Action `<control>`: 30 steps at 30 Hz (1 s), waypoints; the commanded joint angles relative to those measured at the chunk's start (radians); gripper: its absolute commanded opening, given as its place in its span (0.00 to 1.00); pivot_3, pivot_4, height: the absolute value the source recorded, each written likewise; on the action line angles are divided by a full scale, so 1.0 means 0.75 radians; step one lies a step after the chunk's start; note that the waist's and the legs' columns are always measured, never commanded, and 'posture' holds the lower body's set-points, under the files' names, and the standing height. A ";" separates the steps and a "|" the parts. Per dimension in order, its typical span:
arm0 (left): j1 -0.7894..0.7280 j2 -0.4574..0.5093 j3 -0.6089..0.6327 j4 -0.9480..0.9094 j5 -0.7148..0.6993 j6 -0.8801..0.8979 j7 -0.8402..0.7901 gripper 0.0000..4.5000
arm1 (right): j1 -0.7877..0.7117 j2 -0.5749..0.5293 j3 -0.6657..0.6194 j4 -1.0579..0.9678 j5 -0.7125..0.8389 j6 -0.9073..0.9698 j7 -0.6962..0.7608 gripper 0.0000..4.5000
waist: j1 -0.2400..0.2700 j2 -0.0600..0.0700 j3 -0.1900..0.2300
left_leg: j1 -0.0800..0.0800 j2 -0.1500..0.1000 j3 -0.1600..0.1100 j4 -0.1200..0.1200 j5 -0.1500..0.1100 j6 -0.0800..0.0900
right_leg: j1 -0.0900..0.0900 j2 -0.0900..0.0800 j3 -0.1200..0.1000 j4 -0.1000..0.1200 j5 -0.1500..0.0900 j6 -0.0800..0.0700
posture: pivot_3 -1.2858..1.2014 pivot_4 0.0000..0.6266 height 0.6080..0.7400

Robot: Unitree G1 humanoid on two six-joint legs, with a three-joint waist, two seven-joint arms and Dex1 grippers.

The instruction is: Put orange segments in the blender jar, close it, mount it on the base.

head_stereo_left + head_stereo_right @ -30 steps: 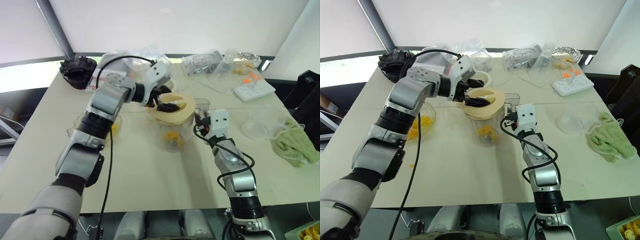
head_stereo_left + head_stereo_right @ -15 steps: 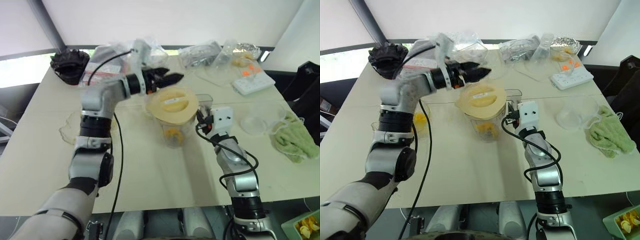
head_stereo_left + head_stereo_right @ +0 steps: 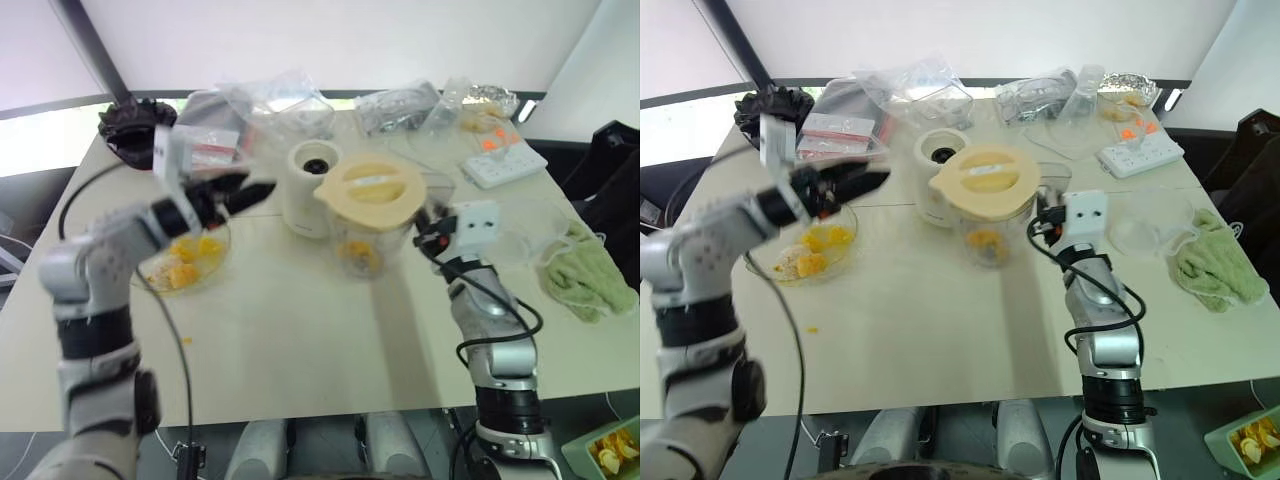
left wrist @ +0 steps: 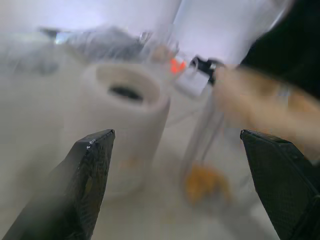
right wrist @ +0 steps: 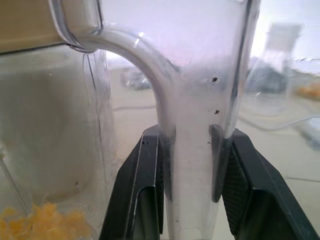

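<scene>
My right hand [image 3: 1045, 222] is clamped on the handle of the lidded blender jar [image 3: 985, 215], orange segments [image 3: 983, 243] inside, beside the base [image 3: 938, 178] for mounting, my left hand [image 3: 865, 183] spread apart, holding nothing.

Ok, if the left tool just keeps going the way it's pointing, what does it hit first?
Most likely the base: it stands dead ahead between the open left tool fingers, with the lidded blender jar just beyond and to one side. Depth is hard to judge.
</scene>
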 commanded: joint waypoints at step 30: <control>0.615 -0.070 -0.169 -0.511 0.019 -0.353 0.301 0.92 | -1.445 0.024 0.020 1.372 0.001 -0.183 -0.041 0.20 | -0.032 0.000 0.004 | -0.001 0.003 0.012 -0.003 0.002 0.002 | -0.003 0.000 0.001 -0.003 0.003 -0.005 | 0.52 0.24 1.00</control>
